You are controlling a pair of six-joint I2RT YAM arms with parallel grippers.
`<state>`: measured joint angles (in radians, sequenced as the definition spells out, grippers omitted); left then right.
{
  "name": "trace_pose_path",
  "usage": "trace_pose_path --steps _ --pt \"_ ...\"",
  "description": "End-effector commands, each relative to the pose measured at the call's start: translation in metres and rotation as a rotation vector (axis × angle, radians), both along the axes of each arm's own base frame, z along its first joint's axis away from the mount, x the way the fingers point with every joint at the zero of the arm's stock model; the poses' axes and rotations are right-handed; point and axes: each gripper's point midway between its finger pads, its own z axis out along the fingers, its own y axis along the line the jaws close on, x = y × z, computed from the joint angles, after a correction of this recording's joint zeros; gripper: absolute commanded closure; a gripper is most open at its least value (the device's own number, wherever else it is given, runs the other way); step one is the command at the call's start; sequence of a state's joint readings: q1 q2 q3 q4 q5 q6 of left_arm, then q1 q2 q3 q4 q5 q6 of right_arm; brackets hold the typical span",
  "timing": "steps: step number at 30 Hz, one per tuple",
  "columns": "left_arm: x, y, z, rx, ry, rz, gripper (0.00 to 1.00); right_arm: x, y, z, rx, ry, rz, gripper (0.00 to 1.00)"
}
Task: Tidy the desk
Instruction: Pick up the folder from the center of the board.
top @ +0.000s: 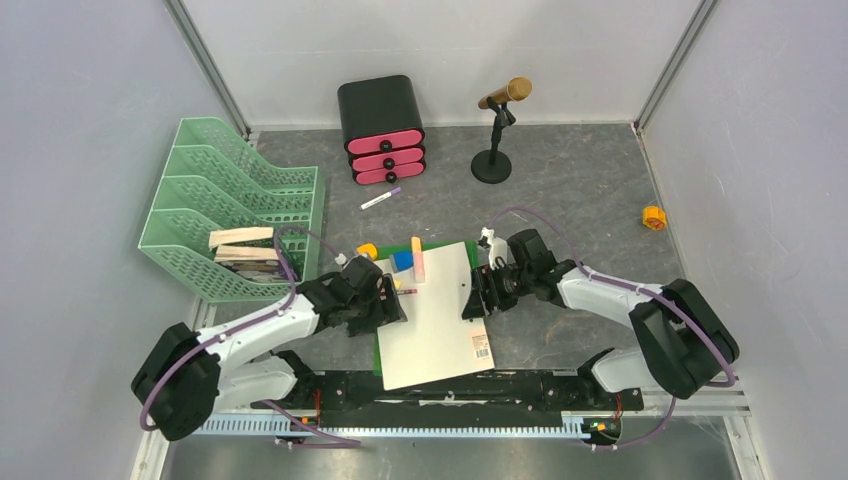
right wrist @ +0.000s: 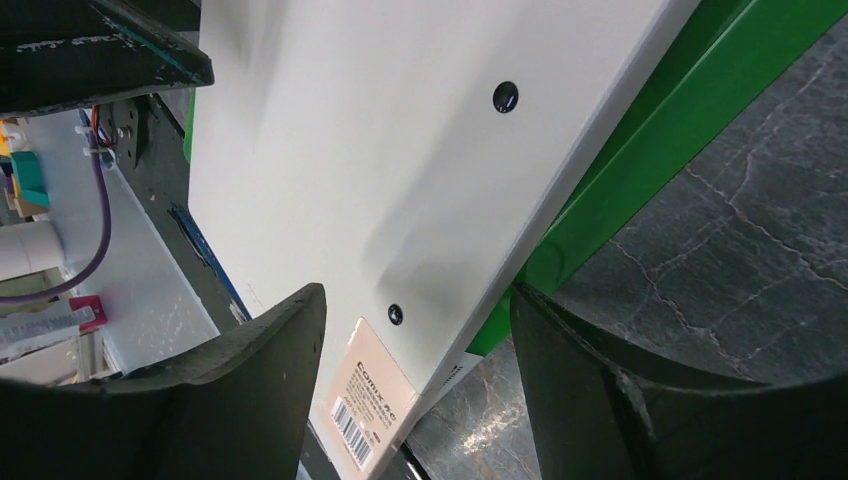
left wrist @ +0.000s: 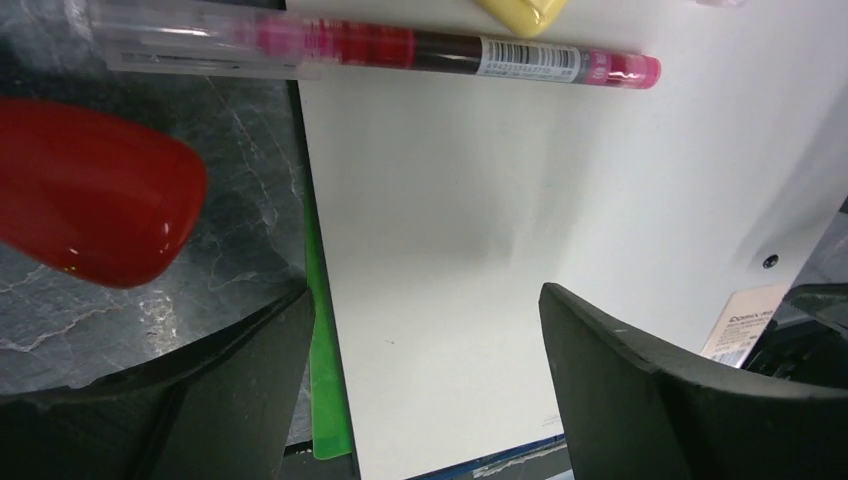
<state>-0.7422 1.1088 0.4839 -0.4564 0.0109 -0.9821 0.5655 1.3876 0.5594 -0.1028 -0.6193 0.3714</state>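
The dark-grey marbled desk (top: 570,200) carries a white folder (top: 435,320) lying on a green folder (top: 379,352) near the front middle. A blue block (top: 402,261), a pink-orange stick (top: 418,258) and a yellow piece (top: 368,250) lie at the white folder's far end. My left gripper (top: 392,302) is open, its jaws either side of the white folder's left edge (left wrist: 425,300), with a pink pen (left wrist: 400,45) and a red object (left wrist: 90,190) close by. My right gripper (top: 476,296) is open, its jaws either side of the folder's right edge (right wrist: 418,300) near the barcode label (right wrist: 365,410).
A mint-green tiered tray (top: 200,185) holding books (top: 245,252) stands at the left. A black drawer box with pink fronts (top: 380,125) and a microphone on a stand (top: 495,130) stand at the back. A white marker (top: 380,198) and an orange roll (top: 653,217) lie loose.
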Motion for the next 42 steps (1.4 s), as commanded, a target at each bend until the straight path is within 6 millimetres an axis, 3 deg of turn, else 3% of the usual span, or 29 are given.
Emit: trace_pose_path --steps 1,12,18,28,31,42 --pt "-0.001 -0.008 -0.023 0.007 0.052 -0.013 0.12 0.001 0.013 0.006 0.084 0.002 0.004 0.27" --pt "0.012 -0.039 -0.023 -0.037 0.052 -0.051 0.16 -0.003 0.013 0.014 0.150 0.039 0.007 0.35" --pt "0.009 -0.046 -0.024 -0.041 0.048 -0.084 0.17 0.002 0.009 0.036 0.228 0.025 -0.034 0.38" --pt "0.013 -0.055 -0.019 -0.042 0.018 -0.101 0.22 -0.006 0.018 0.076 0.405 0.053 -0.021 0.54" --pt "0.014 -0.057 -0.019 -0.030 0.022 -0.115 0.23 -0.004 0.020 0.086 0.425 0.026 -0.015 0.54" --pt "0.015 -0.064 -0.015 -0.030 0.003 -0.143 0.23 -0.009 0.027 0.091 0.499 0.088 0.022 0.45"
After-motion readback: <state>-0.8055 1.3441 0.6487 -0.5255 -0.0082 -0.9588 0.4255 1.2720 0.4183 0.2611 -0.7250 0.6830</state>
